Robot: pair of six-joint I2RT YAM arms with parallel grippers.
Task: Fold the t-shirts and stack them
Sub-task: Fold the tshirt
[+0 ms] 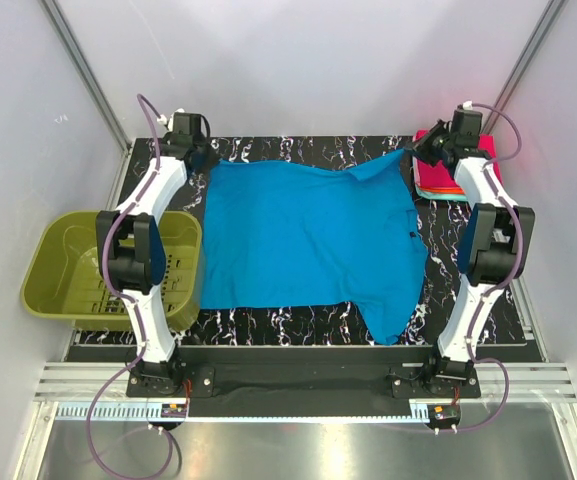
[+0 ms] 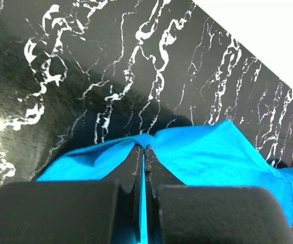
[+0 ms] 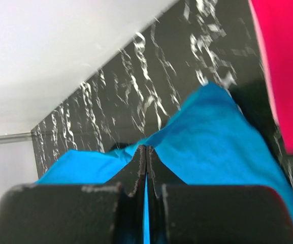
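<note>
Both arms stretch far, left jaws and right jaws each pinched shut on a far corner of the blue t-shirt (image 1: 308, 240); the right arm (image 1: 490, 235) partly hides the folded stack (image 1: 432, 180).

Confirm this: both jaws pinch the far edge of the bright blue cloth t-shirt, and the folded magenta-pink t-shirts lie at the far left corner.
Not left: the folded magenta-pink t-shirts lie at the far right corner, as the top external view shows. Both jaws do pinch the far edge of the bright blue cloth t-shirt.
</note>
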